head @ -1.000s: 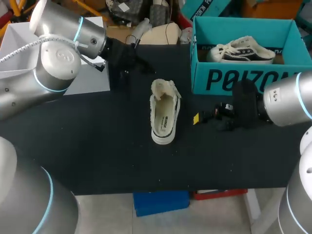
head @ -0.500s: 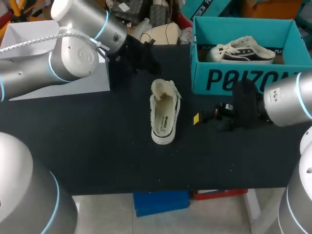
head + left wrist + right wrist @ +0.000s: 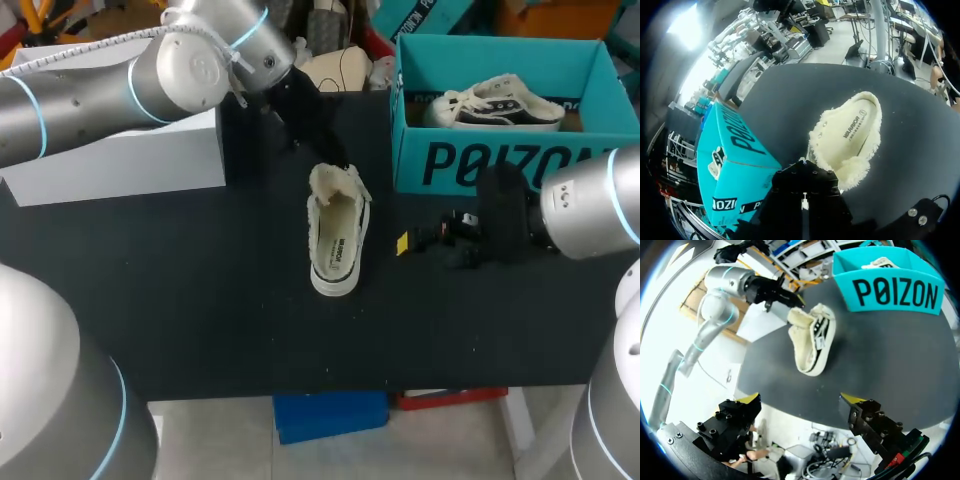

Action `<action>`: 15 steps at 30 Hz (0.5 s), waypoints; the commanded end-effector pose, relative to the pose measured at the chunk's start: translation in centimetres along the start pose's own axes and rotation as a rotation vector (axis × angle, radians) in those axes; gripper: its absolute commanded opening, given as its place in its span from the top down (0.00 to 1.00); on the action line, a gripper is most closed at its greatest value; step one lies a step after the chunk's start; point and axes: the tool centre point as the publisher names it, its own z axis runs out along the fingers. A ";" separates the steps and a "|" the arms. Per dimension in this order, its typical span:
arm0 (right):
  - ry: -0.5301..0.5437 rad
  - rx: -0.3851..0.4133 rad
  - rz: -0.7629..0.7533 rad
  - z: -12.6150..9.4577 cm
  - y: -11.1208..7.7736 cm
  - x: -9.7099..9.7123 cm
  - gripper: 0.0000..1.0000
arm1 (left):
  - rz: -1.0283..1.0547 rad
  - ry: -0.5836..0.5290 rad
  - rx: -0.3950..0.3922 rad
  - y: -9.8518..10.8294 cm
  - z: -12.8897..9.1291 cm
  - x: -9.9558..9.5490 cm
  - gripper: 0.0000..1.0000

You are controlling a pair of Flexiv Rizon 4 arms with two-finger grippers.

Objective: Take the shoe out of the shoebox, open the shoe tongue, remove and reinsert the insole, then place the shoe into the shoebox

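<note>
A cream fleece-lined slip-on shoe (image 3: 338, 235) lies on the black table (image 3: 200, 300), with its insole showing. My left gripper (image 3: 336, 156) hovers just behind the shoe's fluffy far end, shut and holding nothing. In the left wrist view its black fingers (image 3: 803, 200) are pressed together, with the shoe (image 3: 850, 142) right ahead. My right gripper (image 3: 415, 241) stays high above the table to the right of the shoe. The right wrist view shows this gripper (image 3: 802, 400) wide open and empty, the shoe (image 3: 812, 337) ahead of it. The teal shoebox (image 3: 480, 165) stands at the back right.
A black-and-white sneaker (image 3: 500, 105) lies inside the teal shoebox. A white box (image 3: 120, 160) stands at the back left under my left arm. Bare table stretches in front of the shoe up to the near edge.
My left arm has swung right, bringing its shut gripper from the back left to just behind the shoe. The shoe and my right arm have not moved.
</note>
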 end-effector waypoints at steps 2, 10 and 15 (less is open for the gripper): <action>-0.002 0.000 0.000 0.1 0.0 0.1 0.00 | 0.037 0.178 0.088 0.2 2.2 0.5 1.00; -0.002 0.000 0.000 0.1 0.0 0.1 0.00 | 0.089 0.214 0.080 -0.6 2.8 1.2 1.00; -0.002 0.000 0.000 0.1 0.0 0.1 0.00 | 0.109 0.240 0.079 -1.3 4.1 1.9 1.00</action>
